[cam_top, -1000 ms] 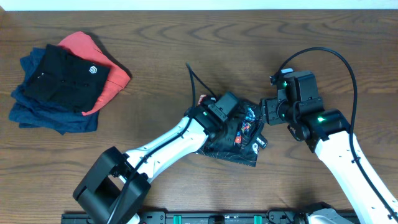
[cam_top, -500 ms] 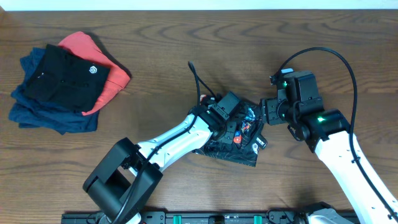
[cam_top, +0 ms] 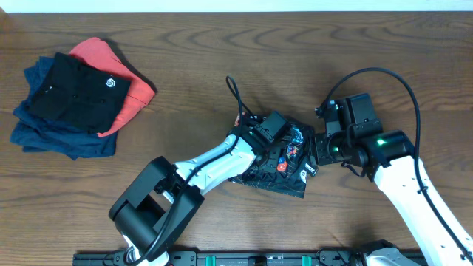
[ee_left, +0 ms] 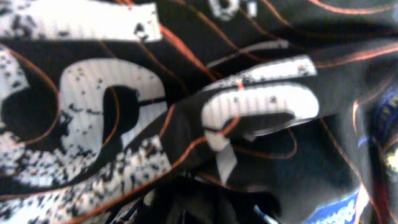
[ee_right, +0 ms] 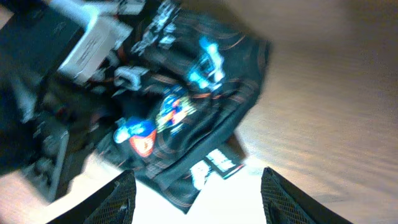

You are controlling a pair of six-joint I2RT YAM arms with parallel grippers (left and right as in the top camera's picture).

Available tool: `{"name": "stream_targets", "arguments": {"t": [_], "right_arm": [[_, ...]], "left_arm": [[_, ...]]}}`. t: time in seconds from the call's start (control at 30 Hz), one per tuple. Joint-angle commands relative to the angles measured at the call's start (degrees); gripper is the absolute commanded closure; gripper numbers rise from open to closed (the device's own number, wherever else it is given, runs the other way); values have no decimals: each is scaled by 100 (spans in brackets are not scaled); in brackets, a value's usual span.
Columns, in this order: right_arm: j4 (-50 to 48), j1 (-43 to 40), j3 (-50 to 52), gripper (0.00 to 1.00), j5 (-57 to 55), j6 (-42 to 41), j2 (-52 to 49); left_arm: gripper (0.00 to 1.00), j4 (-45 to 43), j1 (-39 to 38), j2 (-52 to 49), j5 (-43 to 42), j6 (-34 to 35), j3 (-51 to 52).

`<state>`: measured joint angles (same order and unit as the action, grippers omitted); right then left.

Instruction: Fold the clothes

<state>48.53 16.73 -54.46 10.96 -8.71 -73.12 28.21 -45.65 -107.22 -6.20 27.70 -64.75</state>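
The clothes, a black shirt [cam_top: 288, 174] with orange contour lines and small coloured logos, lie bunched into a small folded packet at the table's middle. My left gripper [cam_top: 273, 144] presses down into the packet's top. The left wrist view is filled by the shirt's fabric [ee_left: 261, 106] with big white lettering, and the fingers are only a dark blur at the bottom edge. My right gripper [cam_top: 318, 148] hovers at the packet's right edge, open, with nothing between its fingertips [ee_right: 121, 196]. Below it lie the shirt [ee_right: 199, 93] and its label corner.
A pile of folded garments sits at the far left: a plain black shirt [cam_top: 77, 92] on top of a coral-red one [cam_top: 129, 92] and navy ones [cam_top: 52, 137]. A black cable [cam_top: 236, 92] loops up behind the left wrist. The table [cam_top: 222, 52] is dark wood.
My right gripper has moved down and left to the shirt's right edge, its jaws a little narrower. The left arm has swung slightly right, its gripper staying on the shirt.
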Motion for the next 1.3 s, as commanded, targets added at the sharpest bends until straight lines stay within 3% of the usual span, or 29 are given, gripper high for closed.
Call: {"name": "stream_targets", "arguments": {"t": [0.0,0.1,0.33,0.5,0.77,1.27], "right_arm": [[11,-66,140,38,557,-197,-72],[-52,-66,142,37,557,-199,-90],[-98,-66,142,34,557,-269,-92],[-79,-66,144,34,553,-398,-107],[92,-31,240,36,603,-723,-310],[-297,542,520,37,1482,-758,-1744]], "left_arm": [[70,-24,-7,-297,0,66,79],[59,-17,0,-238,2,26,72],[53,260,28,678,11,-114,15],[47,678,105,1408,459,-160,15],[44,955,472,1665,839,-214,52],[44,964,798,1547,837,-197,79]]}}
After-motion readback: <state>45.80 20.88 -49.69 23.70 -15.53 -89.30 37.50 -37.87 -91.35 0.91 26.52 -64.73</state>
